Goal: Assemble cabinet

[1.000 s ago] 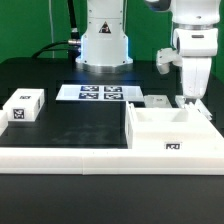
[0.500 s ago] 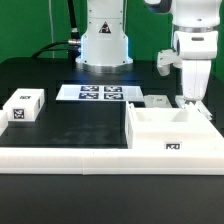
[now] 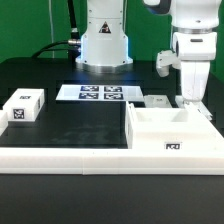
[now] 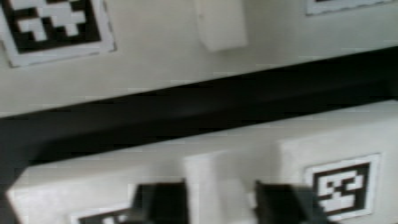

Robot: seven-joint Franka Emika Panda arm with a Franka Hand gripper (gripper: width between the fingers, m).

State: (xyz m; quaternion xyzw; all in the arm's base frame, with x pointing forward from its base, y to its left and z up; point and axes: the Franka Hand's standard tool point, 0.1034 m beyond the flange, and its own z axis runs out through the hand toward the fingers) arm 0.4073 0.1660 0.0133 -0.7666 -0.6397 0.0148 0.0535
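Cabinet [image 3: 150, 145], hollow side up, long axis across the exterior view; fingers [image 3: 188, 100] astride a white ridge [image 4: 205, 185], grip unclear.

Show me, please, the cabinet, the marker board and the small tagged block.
cabinet [image 3: 150, 140], exterior view, front wall.
marker board [image 3: 100, 93], exterior view, its middle.
small tagged block [image 3: 25, 99], exterior view, top face.

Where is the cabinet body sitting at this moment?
In the exterior view, the large white boxy plastic cabinet sits at front right, just behind the long low white rail, with the pincer at its rear edge.
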